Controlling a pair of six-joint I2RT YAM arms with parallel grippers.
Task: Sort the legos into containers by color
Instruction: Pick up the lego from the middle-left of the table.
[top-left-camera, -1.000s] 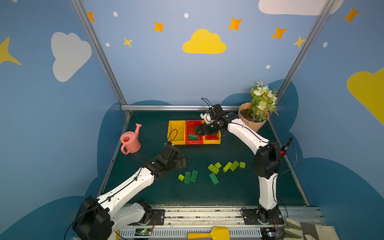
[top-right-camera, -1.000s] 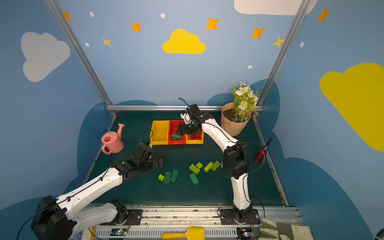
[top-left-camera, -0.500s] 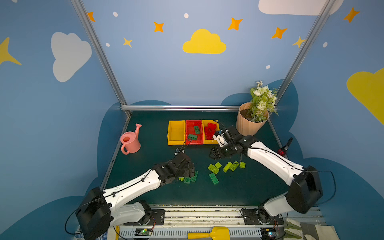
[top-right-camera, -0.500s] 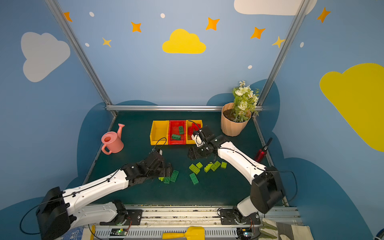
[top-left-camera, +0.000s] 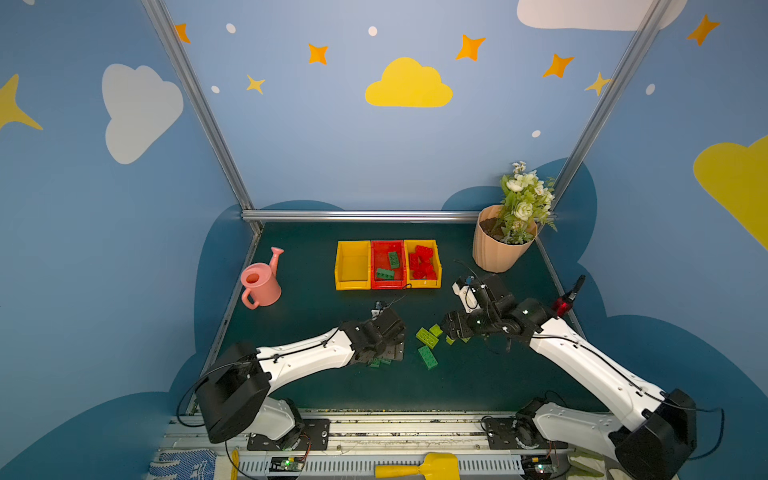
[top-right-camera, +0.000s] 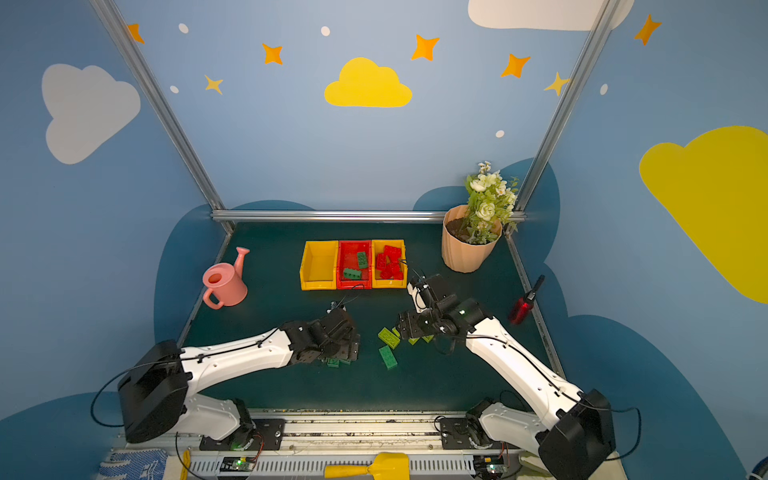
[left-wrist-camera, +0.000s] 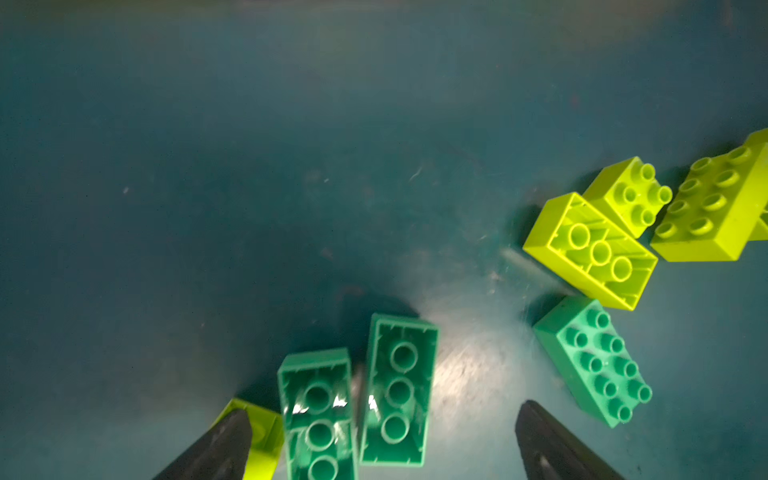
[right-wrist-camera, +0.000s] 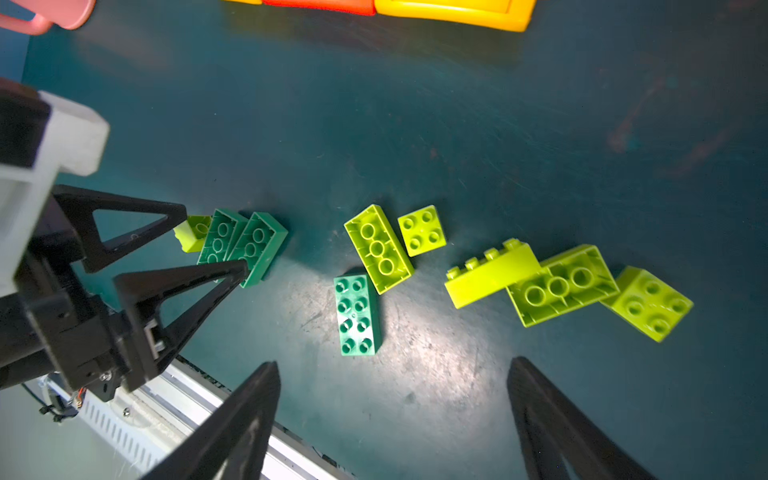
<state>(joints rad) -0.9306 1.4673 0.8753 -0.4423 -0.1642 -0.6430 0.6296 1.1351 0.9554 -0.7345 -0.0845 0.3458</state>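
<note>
Legos (top-left-camera: 428, 357) lie loose on the counter (top-left-camera: 316, 316) in front of three bins (top-left-camera: 387, 286). The left tool (left-wrist-camera: 386, 409), spread wide, straddles two upturned dark green bricks (left-wrist-camera: 397, 390). Further right, lime bricks (right-wrist-camera: 561, 286) lie by the right tool (right-wrist-camera: 394, 363), which is spread and holding nothing.

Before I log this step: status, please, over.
Left jaws open around two dark green bricks. Right jaws open, empty, by lime bricks. Red bricks binned; one yellow bin empty. Small lime brick crowds the left pick.
</note>
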